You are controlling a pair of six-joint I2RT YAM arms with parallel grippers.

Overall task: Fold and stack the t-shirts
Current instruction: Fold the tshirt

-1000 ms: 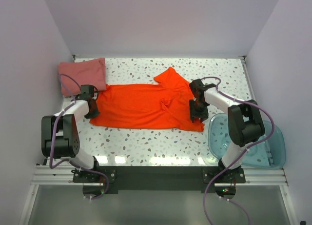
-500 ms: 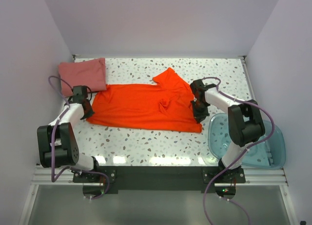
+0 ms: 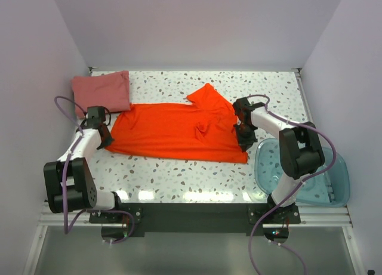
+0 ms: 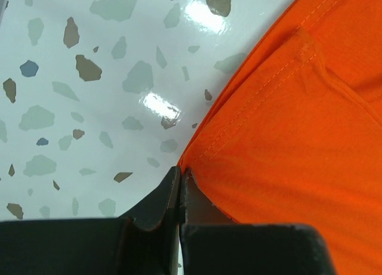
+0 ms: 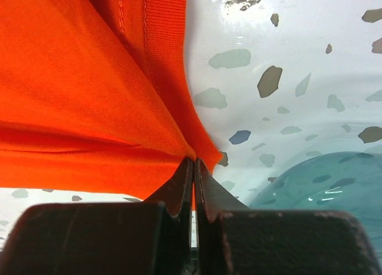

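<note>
The orange shirt (image 3: 179, 132) lies spread across the middle of the table (image 3: 179, 176), 1 sleeve pointing to the far side. The pink shirt (image 3: 101, 91) sits folded at the far left corner, just beside it. The left claw (image 4: 180, 188) is pressed together on the orange shirt's left hem. The right claw (image 5: 194, 167) pinches its right edge, near the tub (image 3: 334, 179).
</note>
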